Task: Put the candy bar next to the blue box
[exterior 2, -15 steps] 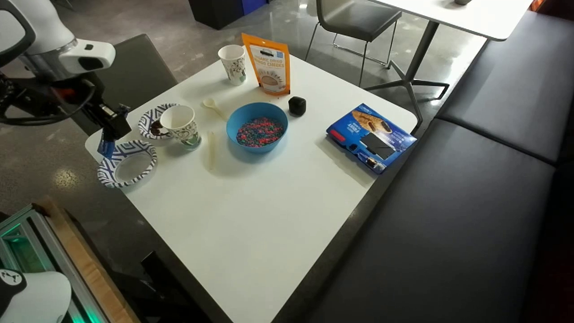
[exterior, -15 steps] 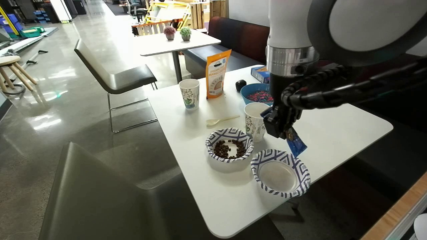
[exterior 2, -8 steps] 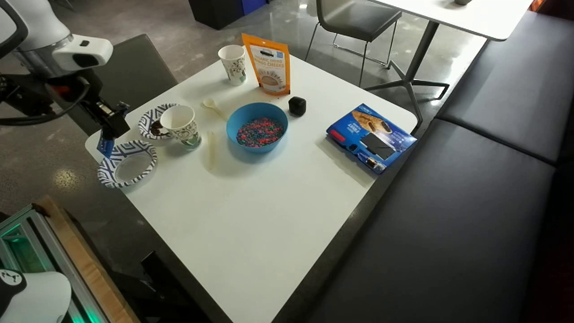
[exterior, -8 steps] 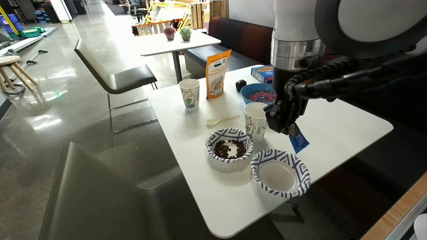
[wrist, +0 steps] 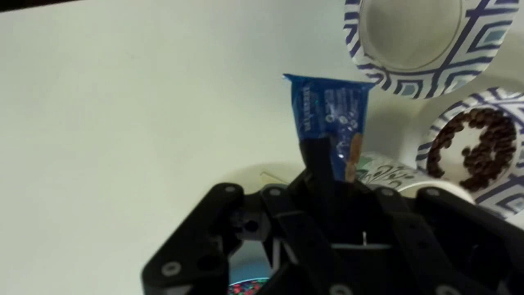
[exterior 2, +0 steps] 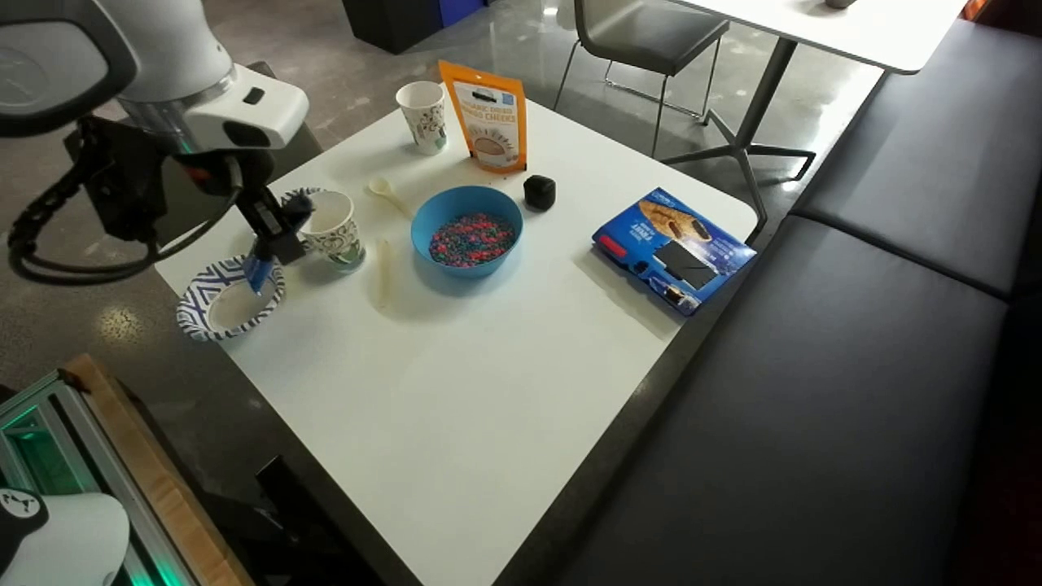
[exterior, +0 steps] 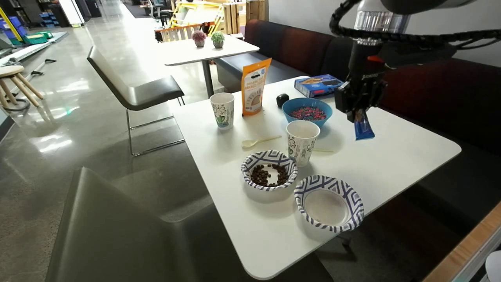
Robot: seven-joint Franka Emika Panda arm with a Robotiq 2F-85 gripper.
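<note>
One candy bar (wrist: 329,106) clamped in the claw (exterior: 357,113), extending below it with long axis near upright, clear of the desk (exterior 2: 456,407), toward the edge bearing the empty patterned bowl (exterior: 327,207). Target: blue box (exterior: 319,84), well apart, near the far corner in an exterior view. Judged next action: carry across to that corner, then lay beside the box. Bar appearance: shiny dark-blue wrapper, pale lettering, brown patch along one side, flared free end; upper part hidden.
</note>
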